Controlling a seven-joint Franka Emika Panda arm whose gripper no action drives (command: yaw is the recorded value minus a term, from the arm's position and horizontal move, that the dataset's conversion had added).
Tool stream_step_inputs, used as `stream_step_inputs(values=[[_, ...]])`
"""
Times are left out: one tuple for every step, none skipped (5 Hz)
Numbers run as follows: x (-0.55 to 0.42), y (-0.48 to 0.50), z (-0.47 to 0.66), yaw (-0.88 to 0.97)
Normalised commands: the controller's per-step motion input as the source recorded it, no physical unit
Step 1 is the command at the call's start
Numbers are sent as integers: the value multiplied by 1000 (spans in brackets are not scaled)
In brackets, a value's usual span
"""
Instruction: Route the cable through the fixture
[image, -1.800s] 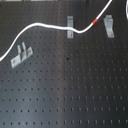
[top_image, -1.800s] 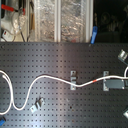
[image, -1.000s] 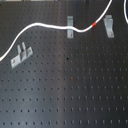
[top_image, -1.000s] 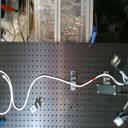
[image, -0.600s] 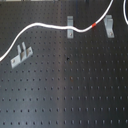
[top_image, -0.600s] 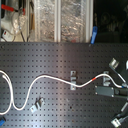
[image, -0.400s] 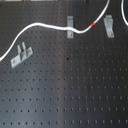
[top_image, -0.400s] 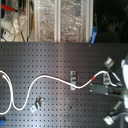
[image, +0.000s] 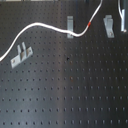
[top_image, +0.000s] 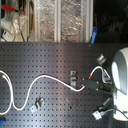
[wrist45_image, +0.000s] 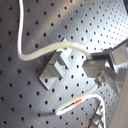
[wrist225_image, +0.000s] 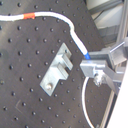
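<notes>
Board: black pegboard (image: 70, 85), unchanged.
Gripper (wrist225_image: 89, 64): closed on the cable (image: 40, 26).
Change: red band (image: 90, 23) now lifted, nearer the gripper.

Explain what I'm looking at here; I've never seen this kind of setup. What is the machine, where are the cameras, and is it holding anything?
A single robot arm works over a black board full of small holes. Two cameras off the arm watch the board; two more ride on the gripper and give the close-ups. On the board lies a long white cable with a short red band, among several small metal fixtures, such as one fixture near the cable's dip and another at the first exterior view's left. In both wrist views the gripper appears shut on the cable, close beside a fixture, with the cable not yet seated in it.
</notes>
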Motion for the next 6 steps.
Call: stream_step_inputs(values=[[-103,291,-3,17],[-2,299,-4,0],[20,205,-2,-180],[7,105,-1,-337],[-222,0,126,-337],[-485,-43,113,-71]])
